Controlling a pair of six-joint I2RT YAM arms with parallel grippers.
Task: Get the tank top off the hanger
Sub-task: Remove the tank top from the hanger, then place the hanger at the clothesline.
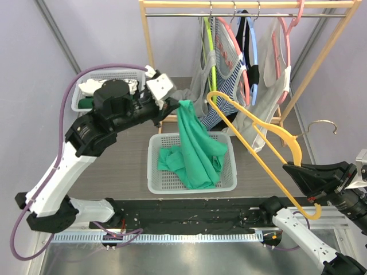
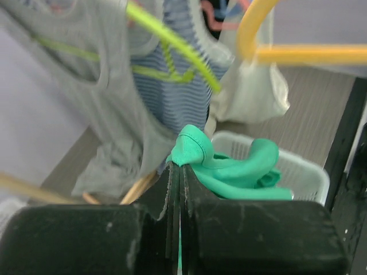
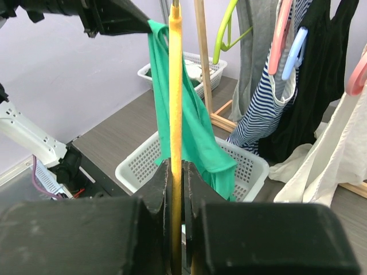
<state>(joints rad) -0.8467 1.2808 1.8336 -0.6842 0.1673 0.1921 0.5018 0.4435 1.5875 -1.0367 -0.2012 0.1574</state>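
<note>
The green tank top [image 1: 195, 149] hangs from one pinched strap, its lower part piled in the white basket [image 1: 152, 172]. My left gripper [image 1: 176, 106] is shut on that strap above the basket's far rim. In the left wrist view the strap [image 2: 192, 149] bulges out over the closed left gripper [image 2: 179, 166]. My right gripper [image 1: 287, 168] is shut on the yellow hanger [image 1: 258, 129], which slants bare across the right side. Its far end sits just right of the tank top. From the right wrist the hanger's bar [image 3: 175, 86] rises out of the right gripper [image 3: 176, 166] in front of the tank top [image 3: 195, 137].
A wooden rack [image 1: 246, 4] at the back carries several garments on coloured hangers, among them a striped top [image 1: 229, 74] and a white one [image 1: 269, 80]. A second basket [image 1: 109, 77] with cloth stands at the back left. The black rail runs along the near edge.
</note>
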